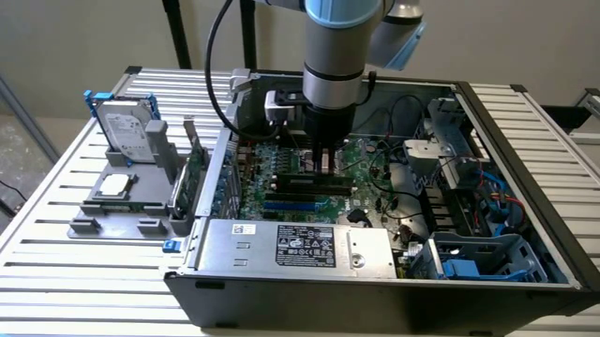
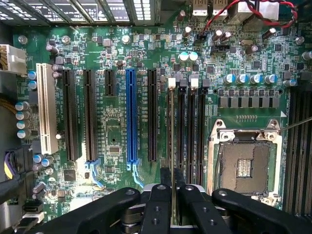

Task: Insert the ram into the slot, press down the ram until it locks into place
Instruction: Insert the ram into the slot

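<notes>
In the wrist view the ram [image 2: 172, 126] appears edge-on as a thin line, standing in the black slot [image 2: 171, 84] farthest from the CPU socket, in a row of several memory sockets. My gripper [image 2: 172, 171] straddles the ram's top edge, its two black fingers [image 2: 165, 181] closed against either face. In the exterior view the gripper [image 1: 324, 167] reaches straight down inside the open computer case onto the ram [image 1: 310, 182], which lies along the motherboard. I cannot tell whether the slot's end latches are closed.
An open CPU socket [image 2: 246, 165] sits beside the memory sockets, and a blue connector strip [image 2: 130, 117] and black expansion slots lie on their other side. A power supply [image 1: 300, 246] fills the case's near side. An upright green card [image 1: 195, 175] and a hard drive [image 1: 126, 130] stand outside the case.
</notes>
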Controlling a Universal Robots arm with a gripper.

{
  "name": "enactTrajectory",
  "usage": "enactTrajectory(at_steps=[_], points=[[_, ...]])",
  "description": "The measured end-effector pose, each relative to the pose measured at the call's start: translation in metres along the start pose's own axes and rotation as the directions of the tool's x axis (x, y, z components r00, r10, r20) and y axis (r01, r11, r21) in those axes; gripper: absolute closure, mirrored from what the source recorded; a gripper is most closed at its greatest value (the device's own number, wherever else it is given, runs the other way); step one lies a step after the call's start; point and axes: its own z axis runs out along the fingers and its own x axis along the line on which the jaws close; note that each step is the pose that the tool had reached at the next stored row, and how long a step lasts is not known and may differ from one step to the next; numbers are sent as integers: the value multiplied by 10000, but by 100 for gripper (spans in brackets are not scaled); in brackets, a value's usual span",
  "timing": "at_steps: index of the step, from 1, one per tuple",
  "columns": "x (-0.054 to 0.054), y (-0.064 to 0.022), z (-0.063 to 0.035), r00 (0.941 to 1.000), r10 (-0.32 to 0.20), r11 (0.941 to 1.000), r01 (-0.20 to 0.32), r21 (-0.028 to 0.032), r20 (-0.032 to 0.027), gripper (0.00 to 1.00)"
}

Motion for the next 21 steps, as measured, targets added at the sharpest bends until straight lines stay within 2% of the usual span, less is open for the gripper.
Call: enactTrajectory(at_steps=[21], points=[[-20, 1, 49, 10000, 6, 10000, -6, -49, -11, 87]])
